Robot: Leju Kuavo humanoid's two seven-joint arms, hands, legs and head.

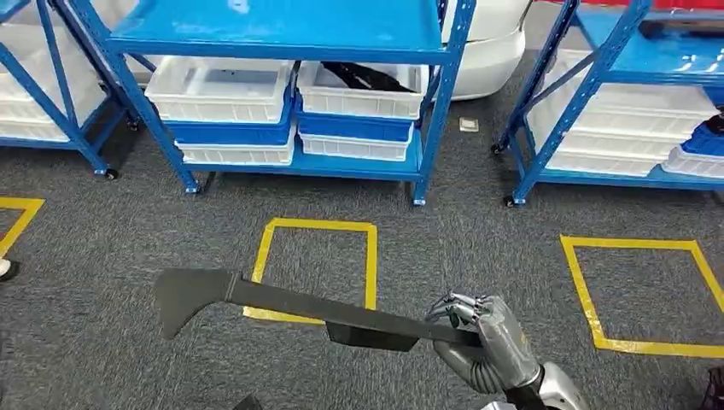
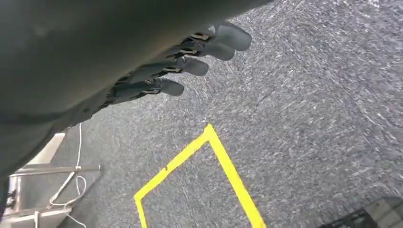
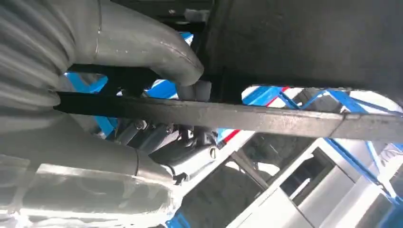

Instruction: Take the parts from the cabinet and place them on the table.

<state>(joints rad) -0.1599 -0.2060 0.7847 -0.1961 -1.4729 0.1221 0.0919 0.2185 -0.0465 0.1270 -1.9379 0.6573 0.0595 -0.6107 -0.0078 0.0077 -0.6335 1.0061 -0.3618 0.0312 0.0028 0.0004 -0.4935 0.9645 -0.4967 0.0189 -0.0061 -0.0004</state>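
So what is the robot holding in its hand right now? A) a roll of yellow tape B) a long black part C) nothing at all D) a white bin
B: in the head view the right hand has its fingers wrapped around one end of a long black part, which sticks out above the grey carpet, while the white bins sit on the blue shelf.

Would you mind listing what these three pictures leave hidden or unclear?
- Head view: the table; the frame holds shelving and floor.
- Head view: the gripped end of the long black part, hidden inside the right hand.
- Head view: the contents of the upper right white bin, cut off by the blue shelf.
- Left wrist view: the left hand, largely covered by a dark blurred mass.
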